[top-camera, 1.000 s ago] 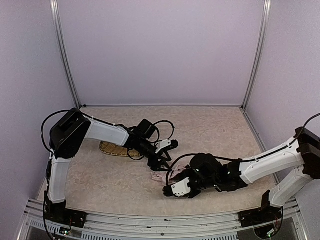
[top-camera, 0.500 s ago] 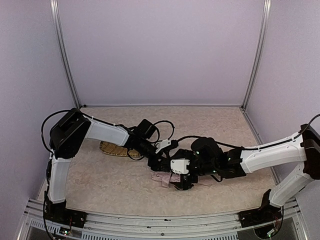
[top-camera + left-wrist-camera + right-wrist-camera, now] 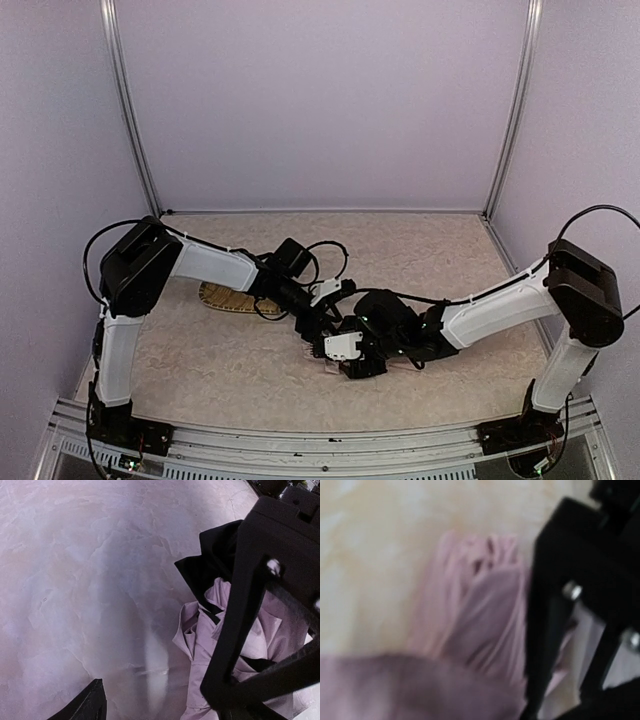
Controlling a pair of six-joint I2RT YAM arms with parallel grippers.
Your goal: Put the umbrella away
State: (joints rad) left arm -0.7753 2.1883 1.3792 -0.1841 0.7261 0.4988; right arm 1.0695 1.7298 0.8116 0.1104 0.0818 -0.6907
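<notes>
1. At table centre-front, on the mottled stone-look table (image 3: 200, 365), the umbrella (image 3: 195, 645) lies as a crumpled heap of thin, creased pale pink fabric, black at one end. An oval woven mat (image 3: 228, 298) lies to its left.
2. Left gripper (image 3: 155, 699): jaws wide, one finger over the fabric, nothing clamped.
3. Right gripper (image 3: 350, 367): I see it low over the heap, but the view is blurred and I cannot tell its opening.
4. Since a second ago, the right arm has swung left onto the umbrella. The left arm is unchanged.
</notes>
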